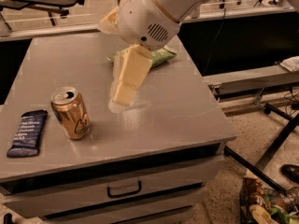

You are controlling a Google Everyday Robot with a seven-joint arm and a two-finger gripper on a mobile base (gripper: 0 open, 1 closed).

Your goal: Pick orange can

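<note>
Orange can (71, 113) upright on grey table (187, 111), gripper (124, 93) at can's 2 o'clock, apart, open/closed state unclear

On table (187, 120): wrapper (27, 133) far left, can (71, 113) beside it, hand (125, 93) above centre.

I have my arm (156, 6) over the far edge of the table (187, 111), its bulky white wrist housing turned downward. The cream gripper (126, 90) hangs from it at a tilt above the table's middle, angled toward the near left corner.
</note>
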